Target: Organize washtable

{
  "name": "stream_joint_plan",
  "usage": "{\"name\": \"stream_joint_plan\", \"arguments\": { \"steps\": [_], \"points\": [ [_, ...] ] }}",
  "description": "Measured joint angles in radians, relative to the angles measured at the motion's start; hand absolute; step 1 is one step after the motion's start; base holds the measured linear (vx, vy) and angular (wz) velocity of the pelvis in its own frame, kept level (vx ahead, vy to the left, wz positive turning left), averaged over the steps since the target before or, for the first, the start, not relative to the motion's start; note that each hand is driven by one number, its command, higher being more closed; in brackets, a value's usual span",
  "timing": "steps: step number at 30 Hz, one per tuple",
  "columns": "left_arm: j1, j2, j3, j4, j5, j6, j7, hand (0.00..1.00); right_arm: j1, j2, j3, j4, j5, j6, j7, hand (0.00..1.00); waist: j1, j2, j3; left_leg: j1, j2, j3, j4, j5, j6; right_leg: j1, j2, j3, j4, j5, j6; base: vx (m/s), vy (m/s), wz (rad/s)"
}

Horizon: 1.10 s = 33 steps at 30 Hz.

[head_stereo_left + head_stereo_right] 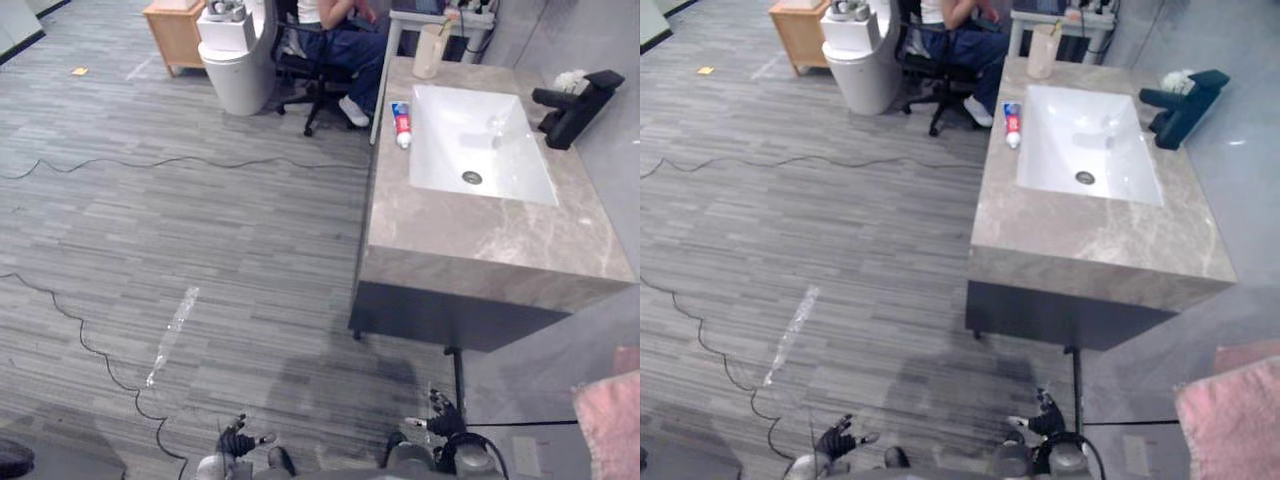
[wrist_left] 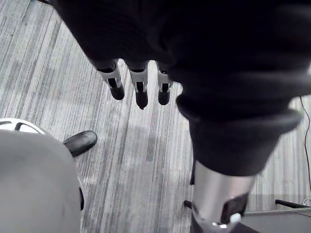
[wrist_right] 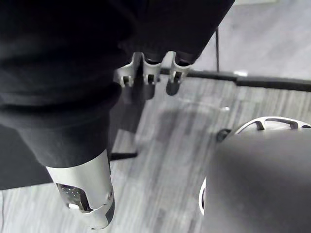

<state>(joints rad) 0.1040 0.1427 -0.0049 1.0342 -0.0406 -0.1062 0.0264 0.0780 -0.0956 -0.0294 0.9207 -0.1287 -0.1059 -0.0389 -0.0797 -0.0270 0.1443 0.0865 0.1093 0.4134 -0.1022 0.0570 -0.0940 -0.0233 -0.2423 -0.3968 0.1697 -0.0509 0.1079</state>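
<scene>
Toothpaste (image 1: pixel 401 124) lies on the table (image 1: pixel 470 232) just beside the sink's (image 1: pixel 470 135) left rim, with a cup (image 1: pixel 431 50) beyond the sink's far left corner. My left hand (image 1: pixel 236 440) and right hand (image 1: pixel 441 419) hang open, fingers slack, well short of the sink.

left hand (image 1: pixel 236 441): low at side, fingers relaxed | right hand (image 1: pixel 441 419): low, fingers relaxed

Seated person (image 1: pixel 350 45) cut off above; pink thing (image 1: pixel 610 420), perhaps cloth, cropped.
</scene>
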Motion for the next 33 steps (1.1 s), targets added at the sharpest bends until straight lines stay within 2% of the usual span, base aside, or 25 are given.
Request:
{"name": "stream_joint_plan", "arguments": {
  "steps": [3, 5, 8, 9, 11, 12, 13, 15, 16, 17, 18, 19, 20, 22, 23, 24, 26, 27, 28, 29, 30, 31, 32, 33],
  "points": [
    [-0.01, -0.015, 0.012, 0.012, 0.006, 0.0, 0.0, 0.0, -0.001, 0.001, 0.0, 0.005, 0.0, 0.0, 0.002, 0.0, -0.002, 0.0, 0.003, -0.022, 0.004, -0.058, 0.0, 0.02, 0.002, 0.008, 0.004, -0.018, 0.013, -0.052, 0.016, -0.11, -0.077, 0.57],
    [-0.021, -0.024, 0.009, 0.019, 0.007, 0.002, -0.002, 0.0, 0.002, -0.005, -0.002, 0.014, -0.001, 0.002, 0.001, 0.0, -0.01, -0.004, 0.007, -0.039, 0.007, -0.112, 0.0, 0.018, 0.003, 0.038, 0.026, 0.0, 0.012, -0.102, 0.034, -0.08, -0.073, 1.12],
    [-0.05, -0.024, 0.008, 0.016, 0.006, 0.002, -0.002, 0.0, -0.004, 0.001, -0.001, 0.033, -0.002, 0.006, 0.002, 0.0, 0.015, -0.022, 0.01, -0.099, 0.008, -0.121, 0.062, 0.008, 0.015, 0.035, 0.036, 0.019, -0.012, -0.119, 0.048, 0.03, -0.004, 0.67],
    [-0.062, -0.017, 0.008, 0.013, 0.006, 0.001, 0.0, 0.0, -0.011, 0.011, -0.001, 0.037, -0.001, 0.008, 0.001, 0.0, 0.016, -0.033, 0.011, -0.158, -0.001, -0.146, 0.154, -0.03, 0.03, 0.036, 0.033, 0.04, -0.021, -0.098, 0.069, 0.12, 0.043, 0.56],
    [-0.068, -0.01, 0.008, 0.008, 0.01, 0.0, 0.001, 0.0, -0.02, 0.016, -0.001, 0.038, -0.001, 0.013, 0.0, 0.0, 0.017, -0.05, 0.022, -0.205, -0.004, -0.16, 0.247, -0.086, 0.042, 0.038, 0.026, 0.047, -0.016, -0.066, 0.06, 0.14, 0.072, 0.3],
    [-0.07, -0.008, 0.008, 0.001, 0.014, -0.002, 0.005, 0.0, -0.028, 0.026, -0.002, 0.038, 0.0, 0.018, 0.001, 0.0, 0.02, -0.049, 0.025, -0.235, -0.001, -0.162, 0.317, -0.134, 0.049, 0.037, 0.024, 0.069, -0.015, -0.053, 0.079, 0.14, 0.113, 0.03],
    [-0.072, -0.008, 0.007, -0.001, 0.014, -0.002, 0.008, 0.0, -0.032, 0.03, -0.002, 0.037, 0.0, 0.019, 0.001, 0.0, 0.023, -0.047, 0.027, -0.244, 0.001, -0.162, 0.343, -0.154, 0.051, 0.036, 0.022, 0.08, -0.008, -0.046, 0.086, 0.16, 0.169, -0.08],
    [-0.073, -0.011, 0.007, -0.004, 0.015, -0.004, 0.021, 0.0, -0.042, 0.04, -0.001, 0.036, 0.0, 0.022, 0.001, 0.0, 0.036, -0.037, 0.036, -0.225, -0.005, -0.167, 0.37, -0.202, 0.072, -0.003, 0.008, 0.162, 0.115, -0.029, 0.065, 0.14, 0.207, -0.07],
    [-0.072, -0.01, 0.007, -0.004, 0.015, -0.005, 0.023, 0.0, -0.042, 0.045, -0.001, 0.036, 0.001, 0.023, 0.002, 0.0, 0.04, -0.035, 0.037, -0.207, -0.008, -0.17, 0.358, -0.204, 0.075, -0.019, 0.006, 0.192, 0.168, -0.02, 0.052, 0.13, 0.225, 0.15],
    [-0.061, -0.01, 0.004, -0.007, 0.015, -0.008, 0.024, 0.0, -0.042, 0.056, -0.002, 0.031, 0.001, 0.02, 0.001, 0.0, 0.035, -0.015, 0.047, -0.168, -0.009, -0.196, 0.325, -0.206, 0.08, -0.051, 0.018, 0.243, 0.245, -0.041, 0.033, 0.15, 0.162, 0.47],
    [-0.06, -0.005, -0.003, -0.006, 0.015, -0.008, 0.025, 0.0, -0.037, 0.062, 0.003, 0.022, 0.001, 0.015, 0.005, 0.0, 0.028, -0.017, 0.047, -0.141, -0.01, -0.224, 0.298, -0.212, 0.089, -0.053, 0.066, 0.276, 0.258, -0.122, 0.015, 0.19, 0.108, 0.63],
    [-0.061, -0.001, -0.003, -0.006, 0.015, -0.008, 0.026, 0.0, -0.035, 0.061, 0.005, 0.02, 0.001, 0.014, 0.006, 0.0, 0.028, -0.018, 0.047, -0.128, -0.012, -0.236, 0.284, -0.213, 0.092, -0.058, 0.091, 0.282, 0.262, -0.147, 0.003, 0.21, 0.025, 0.77],
    [-0.061, 0.003, -0.002, -0.005, 0.015, -0.008, 0.029, 0.0, -0.033, 0.06, 0.005, 0.016, 0.002, 0.013, 0.006, 0.0, 0.029, -0.018, 0.048, -0.104, -0.018, -0.264, 0.262, -0.209, 0.087, -0.073, 0.139, 0.285, 0.264, -0.178, -0.024, 0.15, 0.008, 0.62],
    [-0.05, -0.003, -0.002, -0.002, 0.014, -0.008, 0.031, 0.0, -0.028, 0.062, -0.002, 0.014, 0.003, 0.0, 0.006, 0.0, 0.02, -0.019, 0.048, -0.063, -0.036, -0.303, 0.242, -0.207, 0.08, -0.088, 0.194, 0.259, 0.211, -0.192, -0.072, 0.21, -0.034, 0.78],
    [-0.05, -0.004, -0.003, -0.002, 0.015, -0.008, 0.031, 0.0, -0.024, 0.065, -0.009, 0.012, 0.004, -0.002, 0.006, 0.0, 0.011, -0.027, 0.047, -0.059, -0.052, -0.319, 0.24, -0.208, 0.078, -0.086, 0.197, 0.258, 0.168, -0.176, -0.095, 0.37, -0.123, 1.16],
    [-0.057, -0.011, 0.006, 0.013, 0.015, -0.008, 0.031, 0.0, -0.016, 0.067, -0.037, -0.007, 0.023, -0.007, 0.007, 0.0, -0.008, -0.031, 0.048, -0.053, -0.069, -0.359, 0.247, -0.219, 0.062, -0.065, 0.19, 0.241, 0.143, -0.139, -0.116, 0.29, -0.107, 0.93],
    [-0.051, -0.037, 0.018, 0.014, 0.016, -0.01, 0.023, 0.0, -0.014, 0.067, -0.066, -0.005, 0.037, -0.007, 0.011, 0.0, -0.004, 0.001, 0.048, -0.058, -0.055, -0.341, 0.261, -0.231, 0.043, -0.056, 0.199, 0.23, 0.141, -0.146, -0.117, 0.28, -0.082, 0.45],
    [-0.047, -0.057, 0.052, 0.007, 0.014, -0.011, 0.02, 0.0, -0.014, 0.068, -0.079, -0.006, 0.043, -0.007, 0.017, 0.0, 0.003, 0.01, 0.058, -0.078, -0.039, -0.314, 0.339, -0.257, 0.005, -0.034, 0.207, 0.233, 0.132, -0.158, -0.124, 0.22, -0.05, 0.0],
    [-0.047, -0.059, 0.066, 0.0, 0.014, -0.011, 0.021, 0.0, -0.014, 0.069, -0.08, -0.006, 0.046, -0.006, 0.017, 0.0, 0.006, 0.01, 0.064, -0.1, -0.03, -0.306, 0.41, -0.273, -0.015, -0.013, 0.21, 0.232, 0.121, -0.158, -0.125, 0.3, -0.068, -0.03],
    [-0.047, -0.064, 0.098, -0.024, 0.014, -0.012, 0.02, 0.0, -0.012, 0.071, -0.081, -0.029, 0.05, -0.004, 0.016, 0.0, 0.012, 0.009, 0.085, -0.164, 0.005, -0.266, 0.606, -0.305, -0.049, 0.05, 0.216, 0.233, 0.091, -0.16, -0.129, 0.23, -0.043, 0.02],
    [-0.043, -0.067, 0.111, -0.032, 0.014, -0.016, 0.021, 0.0, -0.001, 0.076, -0.082, -0.045, 0.05, -0.002, 0.016, 0.0, 0.016, 0.01, 0.095, -0.196, 0.051, -0.201, 0.734, -0.334, -0.042, 0.112, 0.224, 0.236, 0.069, -0.173, -0.15, 0.28, -0.043, 0.04],
    [-0.043, -0.07, 0.12, -0.034, 0.014, -0.018, 0.022, 0.0, 0.001, 0.074, -0.083, -0.046, 0.05, -0.002, 0.016, 0.0, 0.018, 0.004, 0.099, -0.212, 0.069, -0.174, 0.761, -0.343, -0.029, 0.136, 0.226, 0.239, 0.06, -0.178, -0.158, 0.23, -0.005, 0.0],
    [-0.043, -0.073, 0.13, -0.04, 0.012, -0.022, 0.022, 0.0, 0.002, 0.073, -0.088, -0.045, 0.049, 0.0, 0.015, 0.0, 0.024, 0.008, 0.1, -0.248, 0.086, -0.142, 0.765, -0.354, -0.008, 0.177, 0.225, 0.257, 0.037, -0.184, -0.165, 0.24, 0.072, -0.23],
    [-0.044, -0.079, 0.131, -0.068, 0.003, -0.03, 0.022, 0.0, 0.001, 0.071, -0.088, -0.041, 0.049, 0.0, 0.016, 0.0, 0.049, 0.006, 0.098, -0.32, 0.068, -0.141, 0.699, -0.352, 0.001, 0.185, 0.202, 0.294, 0.021, -0.201, -0.154, 0.2, 0.073, -0.28]
  ]
}}
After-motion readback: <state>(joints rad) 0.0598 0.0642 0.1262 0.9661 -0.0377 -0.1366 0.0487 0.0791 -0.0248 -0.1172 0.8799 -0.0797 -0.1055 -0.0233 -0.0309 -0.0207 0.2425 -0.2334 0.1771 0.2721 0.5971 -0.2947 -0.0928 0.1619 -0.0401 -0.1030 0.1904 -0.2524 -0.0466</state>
